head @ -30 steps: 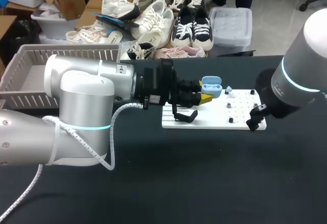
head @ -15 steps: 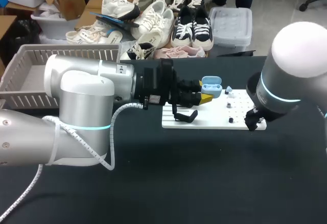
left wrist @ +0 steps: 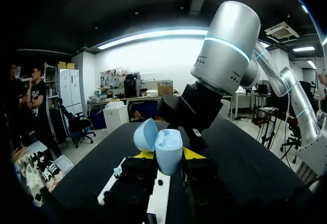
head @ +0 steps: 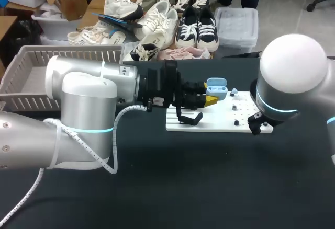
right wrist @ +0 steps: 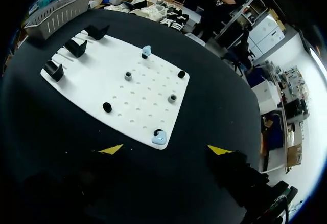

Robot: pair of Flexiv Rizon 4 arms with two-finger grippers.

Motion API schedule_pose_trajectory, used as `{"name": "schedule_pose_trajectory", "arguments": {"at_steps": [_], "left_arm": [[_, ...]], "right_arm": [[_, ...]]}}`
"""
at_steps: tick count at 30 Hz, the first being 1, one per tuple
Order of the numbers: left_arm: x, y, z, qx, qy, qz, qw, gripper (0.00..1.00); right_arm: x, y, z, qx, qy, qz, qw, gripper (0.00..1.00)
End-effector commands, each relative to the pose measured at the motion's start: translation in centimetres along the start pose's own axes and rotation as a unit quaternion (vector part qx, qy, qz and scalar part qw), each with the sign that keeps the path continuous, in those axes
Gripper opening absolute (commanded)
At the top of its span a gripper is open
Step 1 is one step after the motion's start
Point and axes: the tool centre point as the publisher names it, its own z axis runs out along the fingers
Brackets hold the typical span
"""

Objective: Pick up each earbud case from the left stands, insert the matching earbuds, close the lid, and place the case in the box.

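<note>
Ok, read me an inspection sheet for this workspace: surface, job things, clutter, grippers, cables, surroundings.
Surface: black table with a white pegboard on it.
Job's things: light blue earbud case, lid open, off the stands; far earbud at the pegboard's far edge; corner earbud at its corner; three black stands, empty; grey basket at the table's left.
Clutter: nothing seen.
Grippers: left gripper shut on the earbud case; right gripper open, empty, near the corner earbud.
Cables: white coiled cable along the left arm.
Surroundings: nothing seen reaching over the table.

Right arm [head: 290, 77] overhangs the white board's [head: 220, 118] right end.
</note>
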Motion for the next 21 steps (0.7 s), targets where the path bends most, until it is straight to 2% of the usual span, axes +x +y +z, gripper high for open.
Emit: {"name": "schedule_pose_trajectory", "arguments": {"at_steps": [1, 3, 5, 18, 21], "left_arm": [[0.04, -0.12, 0.13, -0.004, 0.0, 0.0, 1.0, 0.0], [0.04, -0.12, 0.13, -0.004, 0.0, 0.0, 1.0, 0.0], [0.04, -0.12, 0.13, -0.004, 0.0, 0.0, 1.0, 0.0], [0.04, -0.12, 0.13, -0.004, 0.0, 0.0, 1.0, 0.0], [0.04, -0.12, 0.13, -0.004, 0.0, 0.0, 1.0, 0.0]], "right_arm": [[0.18, 0.27, -0.1, 0.019, -0.007, 0.001, 1.0, 1.0], [0.15, 0.29, -0.09, 0.01, -0.009, 0.0, 1.0, 1.0], [0.06, 0.32, -0.11, -0.016, -0.017, 0.003, 1.0, 1.0], [-0.18, 0.39, -0.17, -0.014, -0.006, -0.015, 1.0, 1.0], [-0.18, 0.44, -0.02, -0.03, -0.003, -0.007, 1.0, 1.0]]}}
